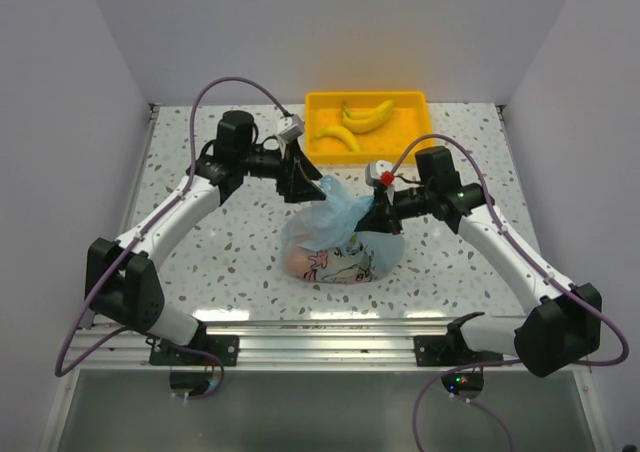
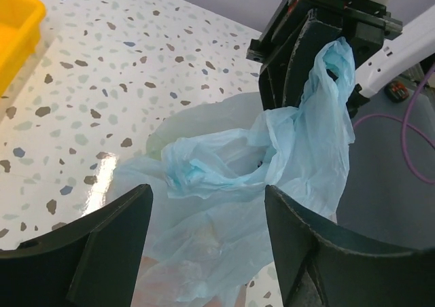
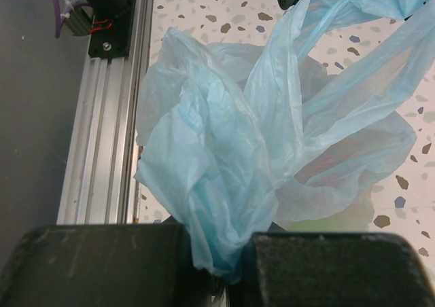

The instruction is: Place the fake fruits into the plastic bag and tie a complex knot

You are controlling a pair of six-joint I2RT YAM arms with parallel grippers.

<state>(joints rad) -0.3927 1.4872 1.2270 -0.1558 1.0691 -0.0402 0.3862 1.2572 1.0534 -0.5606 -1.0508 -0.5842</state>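
**A:** Where is the plastic bag (image 1: 340,247) lying?

**B:** On the table (image 1: 220,252), between the two arms and a little back from the aluminium rail (image 1: 330,332). Its body is rounded and bulging with the cartoon print on its near side. Loose light-blue film rises from its top.

**A:** Which arm has hold of it?

**B:** The right gripper (image 3: 217,253) has it, with its jaws closed tight on a bunch of that film. In the right wrist view the plastic is squeezed between the fingers (image 3: 333,266) and billows out ahead of them.

**A:** And the left gripper (image 2: 207,205)?

**B:** Its jaws stand wide apart and hold nothing. It hangs just beside the raised film on the far left side of the bag, with crumpled plastic under the gap. The left wrist view shows one strip drawn up to the right gripper opposite.

**A:** What about the fruits?

**B:** Three bananas (image 1: 365,117) lie in the yellow tray (image 1: 315,102) at the far edge of the table, well apart from the bag. A pinkish-orange patch shows through the film at the bag's left — fruit or print, I cannot tell.
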